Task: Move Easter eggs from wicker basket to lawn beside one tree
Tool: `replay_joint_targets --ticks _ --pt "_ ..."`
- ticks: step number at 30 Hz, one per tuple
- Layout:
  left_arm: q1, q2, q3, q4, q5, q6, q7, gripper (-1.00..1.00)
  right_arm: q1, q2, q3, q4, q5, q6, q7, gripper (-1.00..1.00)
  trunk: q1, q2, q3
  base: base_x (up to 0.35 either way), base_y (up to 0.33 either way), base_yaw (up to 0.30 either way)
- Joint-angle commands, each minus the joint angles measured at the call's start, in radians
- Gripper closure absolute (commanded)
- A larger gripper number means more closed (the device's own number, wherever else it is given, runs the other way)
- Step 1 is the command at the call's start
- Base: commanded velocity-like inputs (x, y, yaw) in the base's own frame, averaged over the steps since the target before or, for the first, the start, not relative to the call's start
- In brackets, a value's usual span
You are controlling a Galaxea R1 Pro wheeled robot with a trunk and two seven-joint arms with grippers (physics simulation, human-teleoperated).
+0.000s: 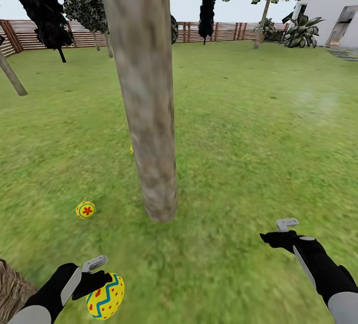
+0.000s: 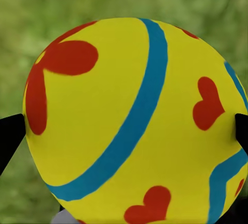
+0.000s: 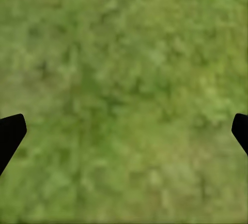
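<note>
Egg drop by the tree: the last one is in hand.
Left jaws (image 1: pixel 99 279) are closed on a held egg (image 1: pixel 105 296), low over the lawn (image 1: pixel 248 155), with the basket (image 1: pixel 12 289) just beside the arm; right jaws (image 1: pixel 278 232) hang wide apart, holding nothing. Farther on, a second egg (image 1: pixel 85 210) lies near the tree (image 1: pixel 149 130), and a yellow sliver (image 1: pixel 131 150), likely the third, peeks from behind it. Next: lower and let go close to the trunk.
</note>
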Motion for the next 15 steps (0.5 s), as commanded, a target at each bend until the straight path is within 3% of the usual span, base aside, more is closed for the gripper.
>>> replay_joint_targets --ticks 1,15 --pt "0.0 0.0 0.005 -0.001 -0.004 0.006 -0.005 1.0 0.0 0.0 -0.003 -0.002 0.006 0.005 0.008 -1.0 0.004 -0.008 -0.004 0.0 0.0 0.0" --pt "0.0 0.0 0.005 -0.001 -0.004 0.006 -0.005 1.0 0.0 0.001 -0.002 -0.009 0.007 0.008 0.008 -1.0 0.058 -0.106 -0.048 0.0 0.0 0.0"
